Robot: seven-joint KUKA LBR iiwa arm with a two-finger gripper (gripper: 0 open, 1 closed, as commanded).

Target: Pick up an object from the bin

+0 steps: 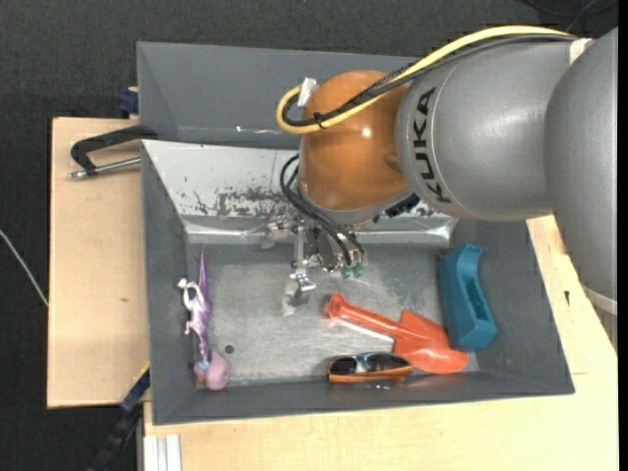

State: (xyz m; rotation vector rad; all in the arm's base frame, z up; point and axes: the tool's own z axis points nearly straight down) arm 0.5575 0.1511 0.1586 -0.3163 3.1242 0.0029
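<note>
Over bare floor in the grey bin (162, 292), my pincer (316, 268) hung, open or closed I could not tell; I judged the orange toy shovel (407, 334) at four o'clock best straddled across its handle.

Scuffed matt grey metal bin (245, 346), glossy orange plastic scoop (404, 334), perhaps matt plastic blue block (467, 300).

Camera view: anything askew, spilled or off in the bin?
Nothing is spilled or visibly broken. The blue block lies tipped against the right-hand slope. The gripper is over bare bin floor near the back wall, just off the handle end of the orange scoop, not on any item.
</note>
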